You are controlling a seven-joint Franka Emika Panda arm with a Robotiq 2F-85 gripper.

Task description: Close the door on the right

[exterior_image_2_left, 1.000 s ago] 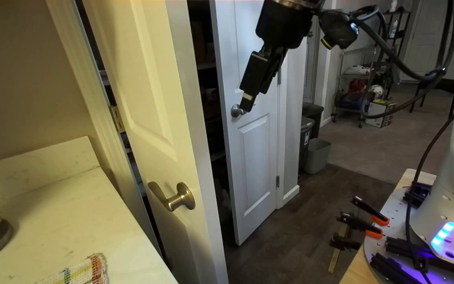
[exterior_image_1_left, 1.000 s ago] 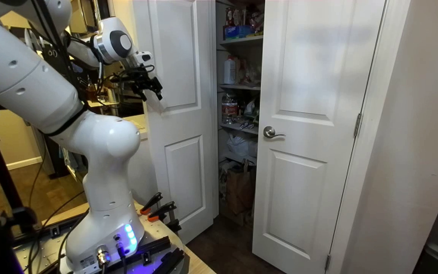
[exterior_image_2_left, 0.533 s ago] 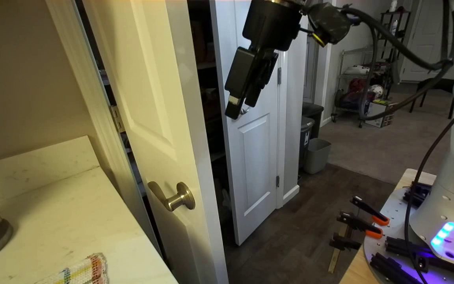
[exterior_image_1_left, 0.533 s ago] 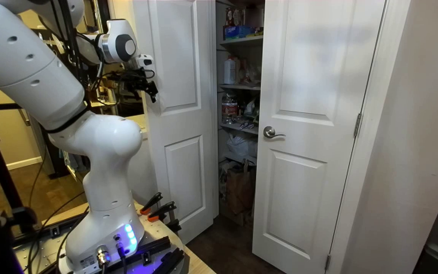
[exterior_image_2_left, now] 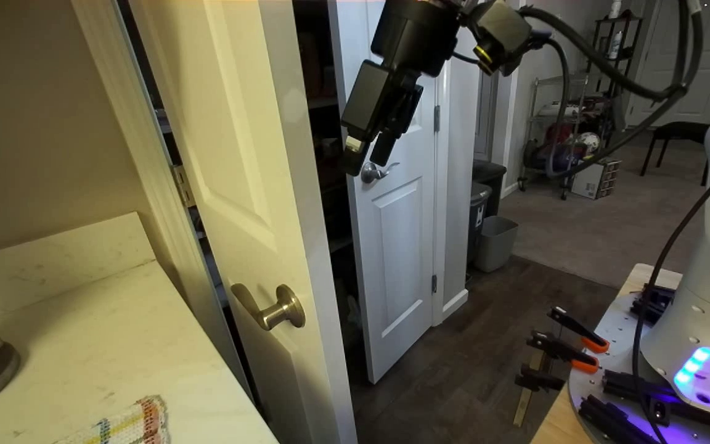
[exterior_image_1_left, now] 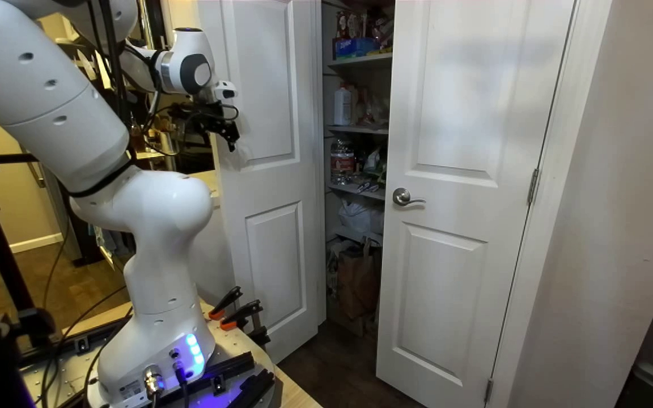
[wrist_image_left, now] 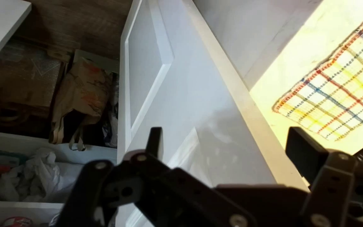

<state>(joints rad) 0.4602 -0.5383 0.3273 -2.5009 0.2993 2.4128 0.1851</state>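
A: Robotiq gripper: jaws wide apart, clamped on nothing. Where's the target?

B: Just beside it: free edge of the white panelled closet door leaf. Lever handle near its right edge, hinge on the left in that exterior view. Leaf stands swung out by the white countertop.

A: Step?

B: Approach, I'd say. Wrist view lines the edge up between the fingers (contact: can't tell). Door not closed yet.

A: Next move?

B: My read: get a finger round to the lever side, then draw the leaf closed. Pushing the inner face would likely swing it wider. Leave the twin leaf alone; it's ajar too.

A: Pose?

B: Panda arm: upper link leaning back from the base, wrist high and forward, gripper tilted, fingertips downward.
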